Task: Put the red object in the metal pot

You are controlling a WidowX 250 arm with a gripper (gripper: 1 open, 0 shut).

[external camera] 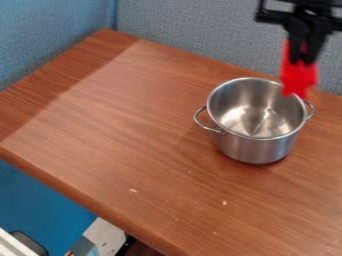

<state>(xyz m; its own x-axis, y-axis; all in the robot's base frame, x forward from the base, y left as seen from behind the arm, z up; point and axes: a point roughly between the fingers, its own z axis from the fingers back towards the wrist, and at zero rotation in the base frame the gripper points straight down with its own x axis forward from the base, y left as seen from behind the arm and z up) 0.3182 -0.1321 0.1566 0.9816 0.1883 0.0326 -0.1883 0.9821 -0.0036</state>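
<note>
- count of things in view: one gripper (pixel 306 52), one red object (pixel 298 77), one metal pot (pixel 255 120), one wooden table (pixel 107 110)
- gripper enters from the top right corner, black, pointing down, its jaws closed on the upper end of the red object
- red object hangs upright below the fingers, clear of the table, its lower end in front of the far right part of the pot's rim as the camera sees it; whether it touches the rim cannot be told
- metal pot stands upright on the right half of the table, open at the top, shiny inside, with nothing visible in it; two small handles show, one at the left side and one at the right
- pot sits near the table's right far edge, where a grey wall rises just behind it
- table's left and middle surface is bare wood, giving wide open room from the far left corner down to the near edge
- near edge runs diagonally from the left down to the bottom right; beyond it the floor drops away, with blue surface and some pale objects below
</note>
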